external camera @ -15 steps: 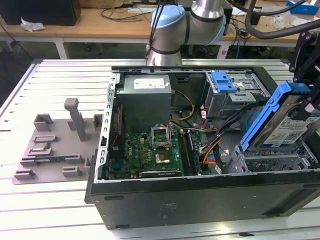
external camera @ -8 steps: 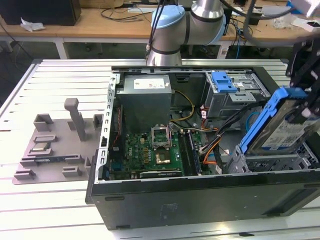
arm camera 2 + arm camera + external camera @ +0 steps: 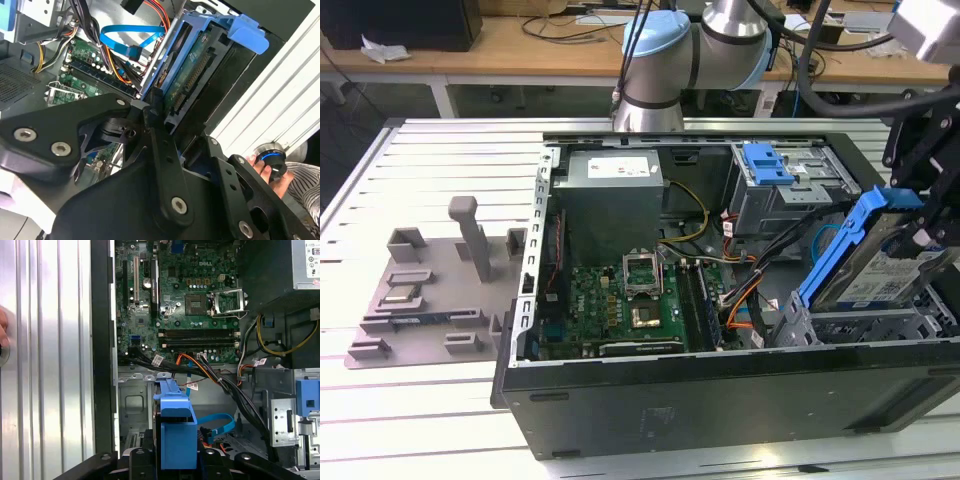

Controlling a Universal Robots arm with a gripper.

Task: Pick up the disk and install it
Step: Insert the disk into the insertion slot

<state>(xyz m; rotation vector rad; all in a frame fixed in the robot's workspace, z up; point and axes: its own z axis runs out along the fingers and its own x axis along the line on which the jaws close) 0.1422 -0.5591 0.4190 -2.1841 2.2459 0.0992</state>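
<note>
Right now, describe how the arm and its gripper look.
The arm has silver-grey tube joints with light-blue caps and black cables draped beside it. The gripper is matte black, built of flat bar linkages pinned with silver screws.

An open computer case (image 3: 720, 400) lies on the slatted worktop (image 3: 420, 420), its motherboard (image 3: 610, 300) exposed; a grey fixture (image 3: 420, 290) sits beside it.
</note>
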